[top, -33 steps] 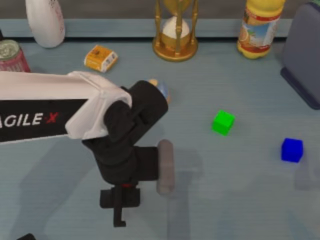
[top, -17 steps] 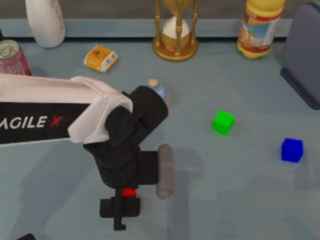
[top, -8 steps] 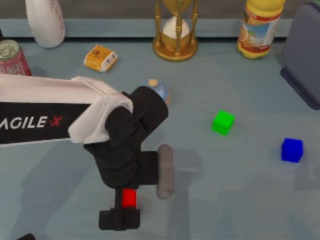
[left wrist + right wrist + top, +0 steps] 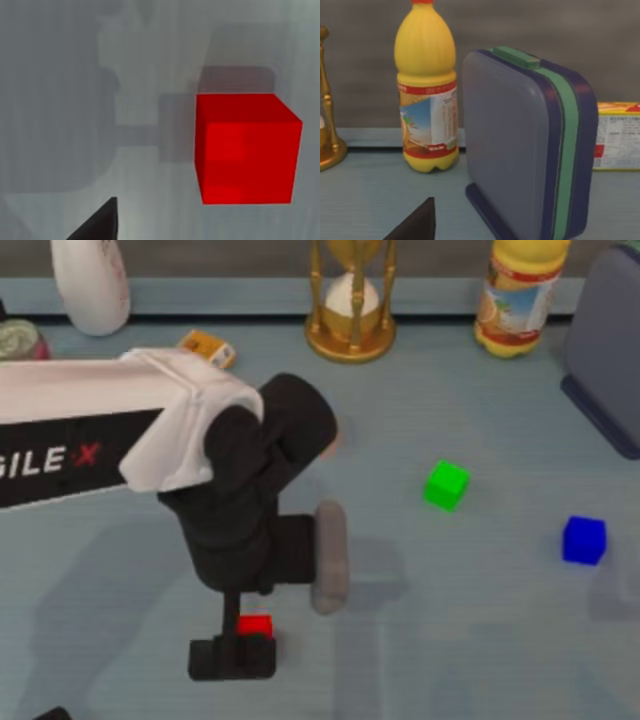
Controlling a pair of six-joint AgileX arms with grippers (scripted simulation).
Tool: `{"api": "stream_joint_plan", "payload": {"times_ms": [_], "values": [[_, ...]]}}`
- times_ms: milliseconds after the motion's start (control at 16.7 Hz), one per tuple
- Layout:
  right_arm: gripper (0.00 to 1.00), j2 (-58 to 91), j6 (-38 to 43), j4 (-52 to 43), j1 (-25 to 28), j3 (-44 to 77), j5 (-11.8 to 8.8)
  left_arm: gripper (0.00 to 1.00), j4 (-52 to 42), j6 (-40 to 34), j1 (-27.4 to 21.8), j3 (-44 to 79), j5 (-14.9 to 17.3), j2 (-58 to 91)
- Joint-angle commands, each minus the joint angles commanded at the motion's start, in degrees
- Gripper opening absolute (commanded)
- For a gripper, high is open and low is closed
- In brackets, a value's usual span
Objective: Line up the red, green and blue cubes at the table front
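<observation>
Red cube [image 4: 255, 625] resting at worktop [image 4: 480, 640] front, left claw [image 4: 232, 657] spread, clear of it; green cube [image 4: 446, 484], blue cube [image 4: 584, 539] unplaced; right claw unseen.

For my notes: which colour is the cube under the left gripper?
Bright red cube; clearest in the left wrist view.

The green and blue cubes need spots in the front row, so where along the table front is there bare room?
Free: the table front right of the red cube, below the green cube and blue cube. Crowded: around the red cube, where the left gripper sits, and the back edge with hourglass and yellow bottle.
</observation>
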Motion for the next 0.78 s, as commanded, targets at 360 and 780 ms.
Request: {"api": "stream_joint_plan", "payload": {"times_ms": [360, 780], "values": [[1.0, 0.0, 0.0, 0.0, 0.0, 0.0, 0.0, 1.0, -6.57, -0.19, 0.84, 4.09, 0.05, -2.97], [1.0, 5.88, -1.68, -4.13, 1.46, 5.78, 0.06, 1.0, -3.34, -2.26, 3.35, -0.05, -0.38, -7.24]]}}
